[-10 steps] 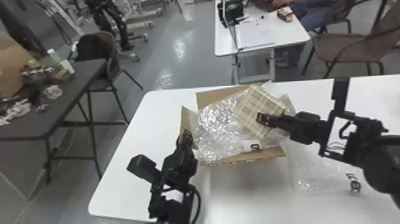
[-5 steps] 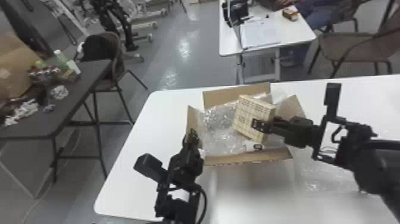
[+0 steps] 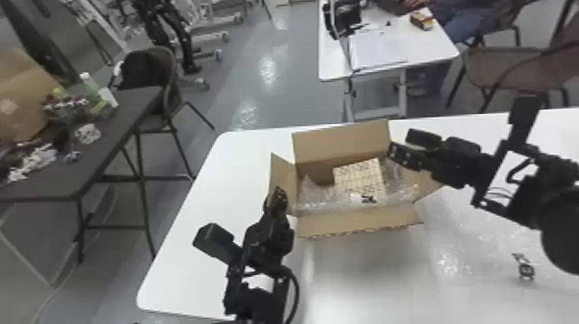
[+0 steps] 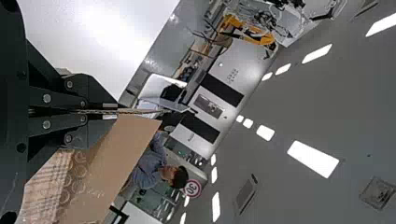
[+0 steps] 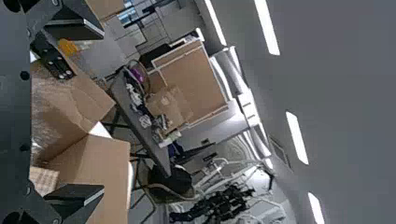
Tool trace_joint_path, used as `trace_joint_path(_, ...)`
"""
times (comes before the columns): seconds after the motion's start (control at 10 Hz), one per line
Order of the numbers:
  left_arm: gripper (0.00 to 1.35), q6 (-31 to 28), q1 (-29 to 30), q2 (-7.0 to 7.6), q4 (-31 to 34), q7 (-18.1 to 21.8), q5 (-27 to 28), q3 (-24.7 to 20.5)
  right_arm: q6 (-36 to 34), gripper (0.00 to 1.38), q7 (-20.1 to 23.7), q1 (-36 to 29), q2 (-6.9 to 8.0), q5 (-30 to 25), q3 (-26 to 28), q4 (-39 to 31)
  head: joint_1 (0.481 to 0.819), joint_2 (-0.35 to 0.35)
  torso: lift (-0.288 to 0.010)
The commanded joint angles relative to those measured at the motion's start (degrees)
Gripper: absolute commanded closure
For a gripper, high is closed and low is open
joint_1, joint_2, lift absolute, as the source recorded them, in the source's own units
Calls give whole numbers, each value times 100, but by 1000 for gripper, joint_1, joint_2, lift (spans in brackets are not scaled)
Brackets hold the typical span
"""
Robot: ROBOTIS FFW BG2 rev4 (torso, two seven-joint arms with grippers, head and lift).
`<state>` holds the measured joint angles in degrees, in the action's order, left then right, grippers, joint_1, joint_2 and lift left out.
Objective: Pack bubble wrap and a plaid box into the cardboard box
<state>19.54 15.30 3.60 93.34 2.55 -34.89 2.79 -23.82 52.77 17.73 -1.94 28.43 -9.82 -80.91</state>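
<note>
Gripping the raised left flap (image 3: pixel 281 172) of the cardboard box (image 3: pixel 340 144), your left gripper (image 3: pixel 279 196) is keeping its two fingers pressed narrowly together, with the thin board between them. Your right gripper (image 3: pixel 398 148) is hanging over the box's far right corner, its fingers standing wide apart with nothing between them. Below it and toward your left gripper, the plaid box (image 3: pixel 359 176) is lying inside the cardboard box, apart from both grippers. Crinkled, clear bubble wrap (image 3: pixel 316 196) is bunching inside, around the plaid box and on its side nearer you. On your side of the right gripper, a second sheet of bubble wrap (image 3: pixel 461 254) is lying flat on the white table (image 3: pixel 189 263). Well off to the left of your left gripper, a dark table (image 3: pixel 129 125) is holding assorted clutter.
</note>
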Motion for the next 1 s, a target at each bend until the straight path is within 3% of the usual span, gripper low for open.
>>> trace_joint_path(0.0,1208,6,0,0,0,0,-9,-16,70,127,-109,-253,-44,-4,551,-768,695,303,-110)
trace_joint_path(0.2,1208,6,9,0,0,0,-9,-25,211,127,-557,-859,-167,-655,1545,-1973,671,248,-110)
trace_joint_path(0.4,1208,6,26,9,9,0,-27,-33,694,127,-742,-1747,-263,-1217,2520,-2482,664,138,-110)
trace_joint_path(0.6,1208,-2,61,18,0,0,-35,-68,1934,127,-733,-2485,-316,-1191,3083,-1999,695,33,-110)
trace_joint_path(0.8,1208,-46,61,44,0,0,-35,-68,3419,127,-619,-2898,-316,-1156,3487,-1120,695,-25,-110)
trace_joint_path(0.9,1208,-64,61,44,0,0,-35,-68,3797,127,-593,-3135,-307,-1279,3636,-900,695,-62,-110)
